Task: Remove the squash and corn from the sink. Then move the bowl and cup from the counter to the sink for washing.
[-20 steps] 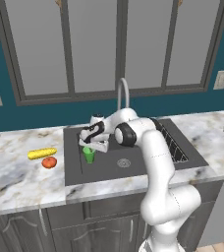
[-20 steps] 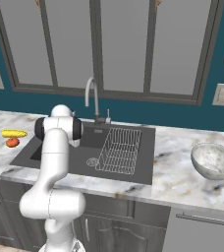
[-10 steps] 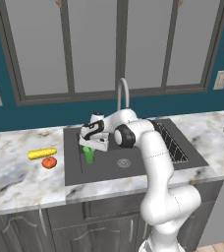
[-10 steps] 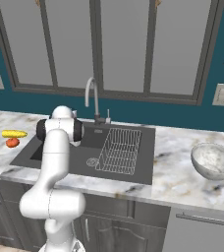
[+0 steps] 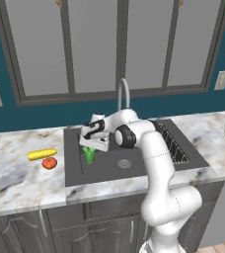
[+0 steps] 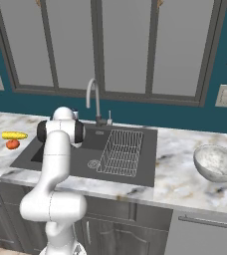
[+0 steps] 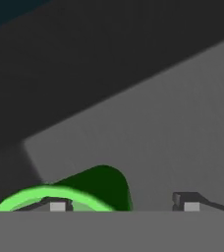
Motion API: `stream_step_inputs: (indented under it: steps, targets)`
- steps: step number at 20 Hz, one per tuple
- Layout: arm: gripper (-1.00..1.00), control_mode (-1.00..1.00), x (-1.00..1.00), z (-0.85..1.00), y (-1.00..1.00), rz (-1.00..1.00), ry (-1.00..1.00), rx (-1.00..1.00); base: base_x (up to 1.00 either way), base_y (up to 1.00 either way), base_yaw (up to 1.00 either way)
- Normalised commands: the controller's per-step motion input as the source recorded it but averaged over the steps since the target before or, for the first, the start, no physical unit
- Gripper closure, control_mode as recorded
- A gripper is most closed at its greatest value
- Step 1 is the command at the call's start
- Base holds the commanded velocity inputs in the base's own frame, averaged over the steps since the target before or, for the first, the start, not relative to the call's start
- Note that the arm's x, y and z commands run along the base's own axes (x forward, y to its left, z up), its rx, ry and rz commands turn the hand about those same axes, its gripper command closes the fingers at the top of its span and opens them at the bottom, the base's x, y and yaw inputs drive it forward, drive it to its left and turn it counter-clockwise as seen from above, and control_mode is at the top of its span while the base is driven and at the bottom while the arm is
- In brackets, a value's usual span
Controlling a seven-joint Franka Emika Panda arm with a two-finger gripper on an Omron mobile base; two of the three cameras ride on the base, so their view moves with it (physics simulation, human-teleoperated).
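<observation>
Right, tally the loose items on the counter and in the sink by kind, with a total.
Vegetables: 2, the corn and the squash, both on the counter left of the sink.
Cups: 1, the green cup, in the sink under the gripper.
Bowls: 1, the bowl, on the counter right of the sink.
Total: 4
</observation>
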Motion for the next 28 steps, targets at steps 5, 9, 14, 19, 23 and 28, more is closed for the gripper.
stream_step_inputs:
  steps: [5, 9, 14, 19, 23, 28]
  targets:
    - [-1.0, -1.0, -0.07, 0.07, 0.09, 0.0, 0.0, 0.03, 0.0, 0.0, 0.0]
    - [-1.0, -1.0, -0.13, 0.11, 0.04, -0.02, 0.0, 0.0, 0.0, 0.0, 0.0]
    - [-1.0, -1.0, -0.17, 0.17, 0.0, -0.04, -0.02, 0.0, 0.0, 0.0, 0.0]
    - [-1.0, -1.0, -0.17, 0.26, 0.0, -0.06, -0.01, 0.0, 0.0, 0.0, 0.0]
    - [-1.0, -1.0, -0.18, 0.3, -0.03, -0.06, 0.0, 0.0, 0.0, 0.0, 0.0]
    - [-1.0, -1.0, -0.2, 0.29, -0.07, -0.06, 0.0, 0.0, 0.0, 0.0, 0.0]
